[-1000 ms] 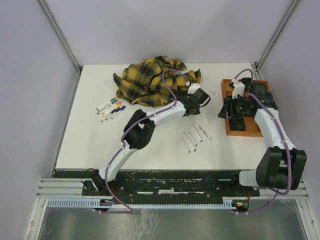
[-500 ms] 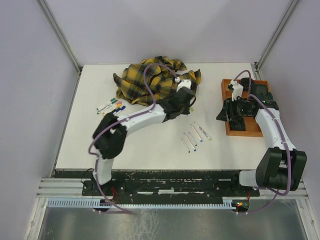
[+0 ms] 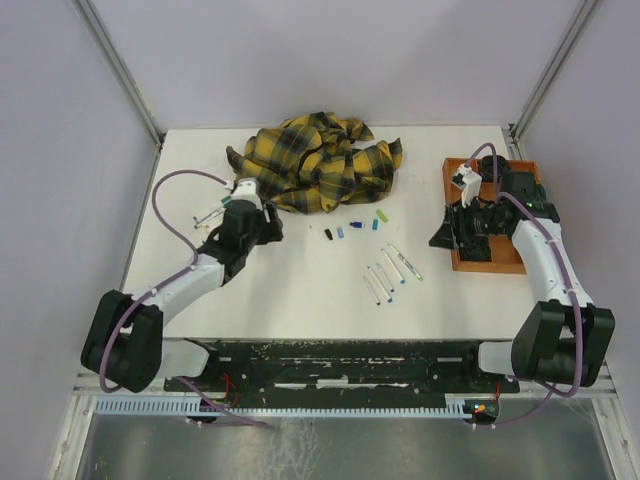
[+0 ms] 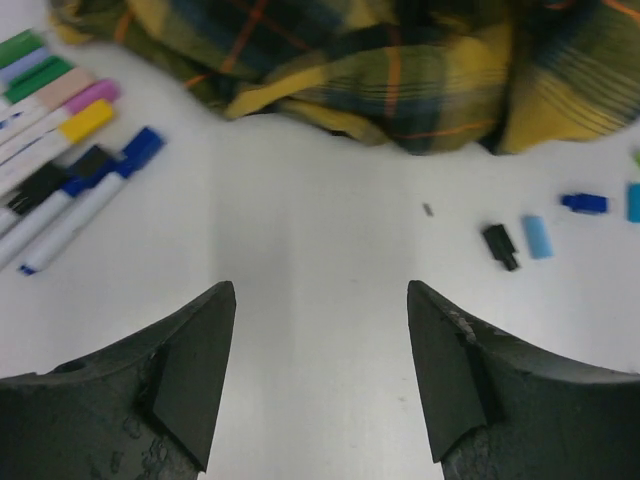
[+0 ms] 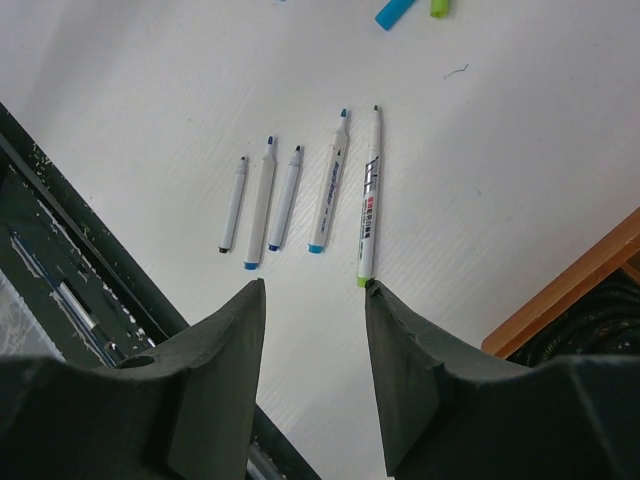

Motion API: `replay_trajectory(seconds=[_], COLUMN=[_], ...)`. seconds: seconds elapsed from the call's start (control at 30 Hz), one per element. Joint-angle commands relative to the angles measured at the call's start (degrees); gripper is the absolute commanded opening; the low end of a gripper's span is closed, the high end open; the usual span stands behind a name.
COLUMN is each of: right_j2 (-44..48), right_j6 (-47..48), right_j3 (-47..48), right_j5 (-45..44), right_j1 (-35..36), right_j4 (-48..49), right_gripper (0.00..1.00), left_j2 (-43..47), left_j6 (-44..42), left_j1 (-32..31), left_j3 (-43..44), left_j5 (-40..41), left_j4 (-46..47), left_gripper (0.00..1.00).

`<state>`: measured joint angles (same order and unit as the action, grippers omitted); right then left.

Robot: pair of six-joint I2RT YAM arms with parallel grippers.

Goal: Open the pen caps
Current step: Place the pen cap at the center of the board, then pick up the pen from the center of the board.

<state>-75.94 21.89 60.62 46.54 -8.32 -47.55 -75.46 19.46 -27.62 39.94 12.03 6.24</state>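
Note:
Several capped pens with coloured caps lie at the upper left in the left wrist view, and in the top view partly behind my left arm. My left gripper is open and empty over bare table just right of them. Loose pen caps lie in a row below the cloth: black, light blue, blue, and more to the right. Several uncapped white pens lie side by side. My right gripper is open and empty above them, beside the tray.
A yellow-and-black plaid cloth is bunched at the back centre. A wooden tray sits at the right under my right arm. The table's dark front rail runs along the near edge.
My left arm has swung from the right side of the cloth over to the left, beside the capped pens, uncovering the loose caps. The right arm has barely moved.

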Motion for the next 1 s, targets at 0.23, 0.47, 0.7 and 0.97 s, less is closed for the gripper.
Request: replay_trajectory(seconds=[0.23,0.47,0.7,0.97], right_j2=[0.8,0.3,-0.1,-0.3], right_j6=[2.5,2.9,2.9,2.9], right_j3=[1.5,1.5,1.5,1.5], right_j5=[2.6,2.8,2.9,2.8], right_j1=[-0.2,-0.1,-0.2,-0.2], right_j4=[-0.6,-1.0,-1.1,-1.1], right_gripper=[0.52,0.52,0.52,0.52], left_j2=[-5.2,-12.3,-15.3,-18.3], left_j6=[8.0,8.5,7.4,6.5], left_j1=[21.4,25.1,25.4,25.4], left_j3=[-1.5,2.6,5.2,7.1], left_j5=[-7.5,-6.6,-4.7,-2.7], left_j4=[3.5,1.8,-0.4,-2.7], left_gripper=[0.78,0.79,0.79,0.79])
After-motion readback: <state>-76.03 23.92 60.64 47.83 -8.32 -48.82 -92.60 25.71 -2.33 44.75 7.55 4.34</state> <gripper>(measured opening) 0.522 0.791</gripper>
